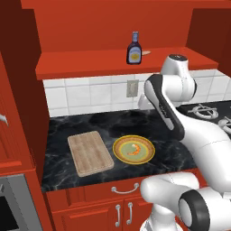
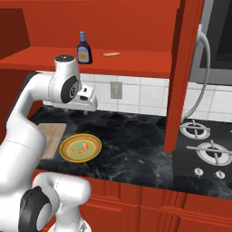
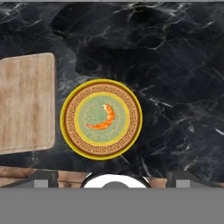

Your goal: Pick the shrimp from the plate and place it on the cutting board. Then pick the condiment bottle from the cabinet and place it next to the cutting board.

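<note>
The red cabinet (image 1: 113,27) is spanning the wall above the tiles, its open shelf recess carrying the condiment bottle (image 1: 133,48), which is standing upright toward the shelf's front edge with a small flat tan thing (image 2: 111,54) lying just beside it. Below, the black marbled worktop (image 3: 175,65) is carrying everything else. The cutting board (image 1: 90,152) is lying flat on it, bare — just beside the plate (image 3: 70,131), the two near each other but apart. The shrimp (image 3: 103,119) is lying curled in the plate's pale green centre. The claw (image 3: 113,177) is hanging high over the worktop, looking down at the plate, its fingertips (image 3: 41,177) standing wide apart and holding nothing — well clear of the shrimp
</note>
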### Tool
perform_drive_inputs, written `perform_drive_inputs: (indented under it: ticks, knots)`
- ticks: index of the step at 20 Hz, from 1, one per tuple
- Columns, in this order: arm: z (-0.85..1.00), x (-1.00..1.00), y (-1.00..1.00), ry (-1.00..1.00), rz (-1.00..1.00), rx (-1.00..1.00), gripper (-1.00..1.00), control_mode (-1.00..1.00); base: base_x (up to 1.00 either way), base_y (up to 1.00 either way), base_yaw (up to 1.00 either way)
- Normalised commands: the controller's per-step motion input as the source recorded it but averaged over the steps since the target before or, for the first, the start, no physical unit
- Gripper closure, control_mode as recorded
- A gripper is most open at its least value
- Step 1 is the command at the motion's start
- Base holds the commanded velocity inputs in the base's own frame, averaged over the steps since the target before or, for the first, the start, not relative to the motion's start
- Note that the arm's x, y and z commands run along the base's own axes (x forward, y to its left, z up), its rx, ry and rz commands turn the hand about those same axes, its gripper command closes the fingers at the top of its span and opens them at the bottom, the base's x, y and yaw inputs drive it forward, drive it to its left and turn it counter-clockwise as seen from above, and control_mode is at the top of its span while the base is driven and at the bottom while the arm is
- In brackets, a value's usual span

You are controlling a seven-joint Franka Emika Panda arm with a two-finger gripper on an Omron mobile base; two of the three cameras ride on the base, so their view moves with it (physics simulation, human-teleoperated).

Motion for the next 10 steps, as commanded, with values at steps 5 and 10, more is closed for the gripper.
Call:
perform_drive_inputs:
  ticks: [5,10]
  knots:
    - [-0.26,-0.1,0.07,0.0,0.0,0.0,-1.0,-1.0,0.0,0.0,0.0]
    - [-0.26,-0.04,0.04,0.0,0.0,0.0,-1.0,-1.0,0.0,0.0,0.0]
